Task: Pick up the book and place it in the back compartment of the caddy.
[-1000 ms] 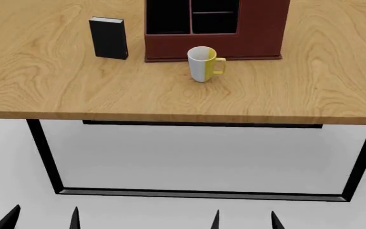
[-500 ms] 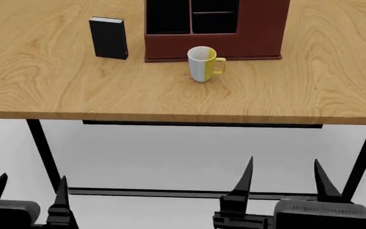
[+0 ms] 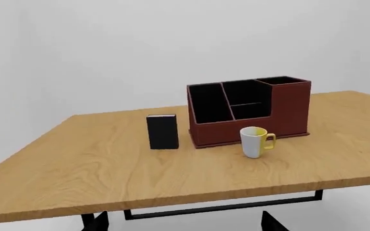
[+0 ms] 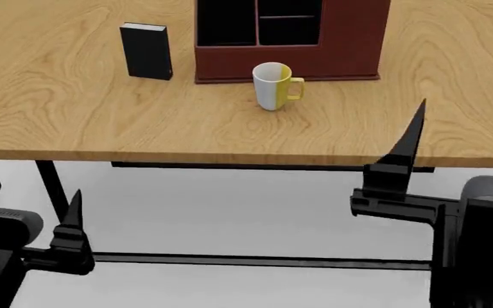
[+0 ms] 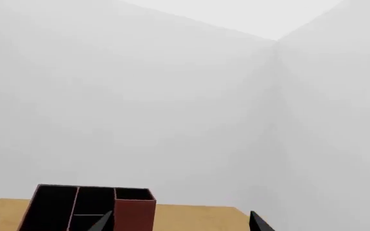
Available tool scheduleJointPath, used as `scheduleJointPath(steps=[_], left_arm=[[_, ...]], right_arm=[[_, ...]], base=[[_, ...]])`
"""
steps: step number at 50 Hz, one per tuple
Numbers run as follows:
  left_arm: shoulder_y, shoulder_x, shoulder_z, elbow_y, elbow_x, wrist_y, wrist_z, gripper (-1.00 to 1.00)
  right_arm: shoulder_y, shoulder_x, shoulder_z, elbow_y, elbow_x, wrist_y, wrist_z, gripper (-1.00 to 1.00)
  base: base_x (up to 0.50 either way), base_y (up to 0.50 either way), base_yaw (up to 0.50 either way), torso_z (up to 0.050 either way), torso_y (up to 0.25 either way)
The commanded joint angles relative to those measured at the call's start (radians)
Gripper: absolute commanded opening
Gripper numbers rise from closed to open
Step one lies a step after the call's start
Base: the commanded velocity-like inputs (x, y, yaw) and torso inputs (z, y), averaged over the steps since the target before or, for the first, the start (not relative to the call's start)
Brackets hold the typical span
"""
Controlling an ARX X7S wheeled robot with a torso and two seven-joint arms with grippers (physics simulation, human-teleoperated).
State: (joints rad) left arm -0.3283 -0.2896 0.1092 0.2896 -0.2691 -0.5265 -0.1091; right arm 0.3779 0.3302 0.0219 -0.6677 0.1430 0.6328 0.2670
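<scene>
Book (image 4: 146, 51) stands upright on the table (image 4: 101, 122), just left of the caddy (image 4: 349, 45), long axis vertical. Left gripper hangs below the table edge, right gripper's fingertip overlaps it; both jaws apart, empty. Left gripper (image 4: 31, 212) nearer; book at its 1 o'clock, right gripper's (image 4: 456, 147) 10.

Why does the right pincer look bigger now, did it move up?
Yes. The right pincer has risen: its fingertip now overlaps the table edge, where earlier it sat well below it.
</scene>
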Motion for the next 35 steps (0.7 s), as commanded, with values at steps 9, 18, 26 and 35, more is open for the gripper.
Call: scheduleJointPath(steps=[9, 18, 26, 35], left_arm=[[-0.162, -0.034, -0.002, 0.005, -0.051, -0.169, 0.018, 1.0], [-0.236, -0.038, 0.005, -0.001, -0.054, -0.195, 0.019, 1.0], [-0.288, -0.038, -0.008, 0.004, -0.073, -0.231, 0.016, 1.0], [-0.281, -0.04, -0.01, 0.024, -0.081, -0.237, 0.011, 1.0]], right_arm=[[0.255, 0.086, 0.082, -0.165, 0.056, 0.288, -0.003, 1.0], [0.408, 0.133, 0.085, -0.211, 0.087, 0.436, -0.015, 1.0], [0.46, 0.136, 0.09, -0.234, 0.107, 0.497, -0.017, 1.0], [0.484, 0.136, 0.097, -0.262, 0.119, 0.537, -0.012, 1.0]], base=[[0.0, 0.0, 0.0, 0.0, 0.0], [0.0, 0.0, 0.0, 0.0, 0.0], [0.0, 0.0, 0.0, 0.0, 0.0], [0.0, 0.0, 0.0, 0.0, 0.0]])
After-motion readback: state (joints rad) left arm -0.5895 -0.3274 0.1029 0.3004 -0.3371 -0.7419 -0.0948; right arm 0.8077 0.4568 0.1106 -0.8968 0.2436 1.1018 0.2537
